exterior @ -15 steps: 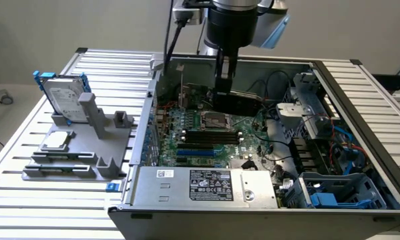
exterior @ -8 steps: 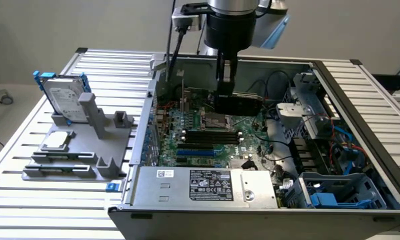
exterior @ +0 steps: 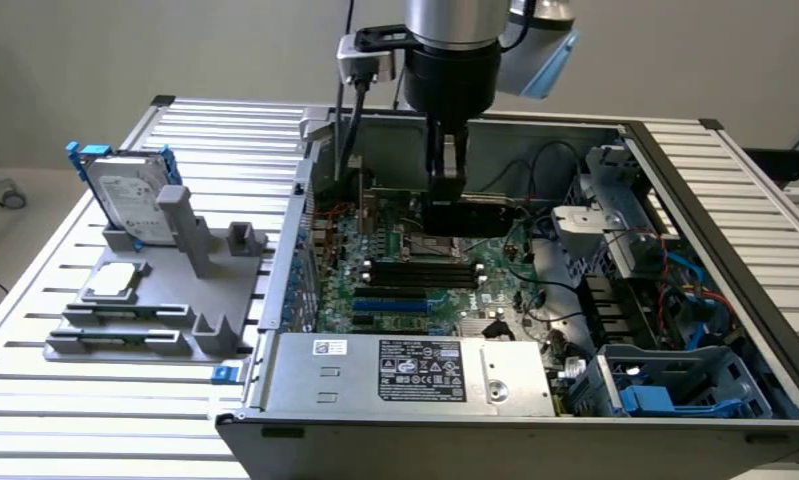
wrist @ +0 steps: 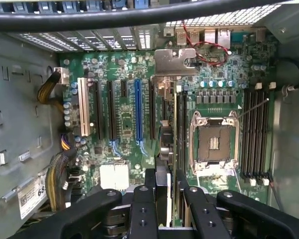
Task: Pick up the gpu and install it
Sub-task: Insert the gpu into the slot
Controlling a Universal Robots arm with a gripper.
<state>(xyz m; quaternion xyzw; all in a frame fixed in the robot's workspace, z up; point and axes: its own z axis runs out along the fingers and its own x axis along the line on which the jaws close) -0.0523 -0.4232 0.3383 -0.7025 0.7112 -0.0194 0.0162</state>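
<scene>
gpu (exterior: 479, 216), black shroud, upright on edge, just above motherboard (exterior: 402, 285)

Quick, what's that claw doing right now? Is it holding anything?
Gripper: closed on the gpu, holding it inside the open computer case.

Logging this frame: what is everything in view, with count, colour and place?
gpu: one, black on green, upright above the motherboard, in the tool
motherboard: one, green, inside the case
case: one, grey, open, on the table
power supply: one, silver, inside the case
hard drive: one, silver with blue frame, upright on the stand
chip: one, silver, flat on the stand
stand: one, grey, the exterior view's left of the case
table: one, silver slats, under everything
tool: one, black, shut on the gpu
</scene>
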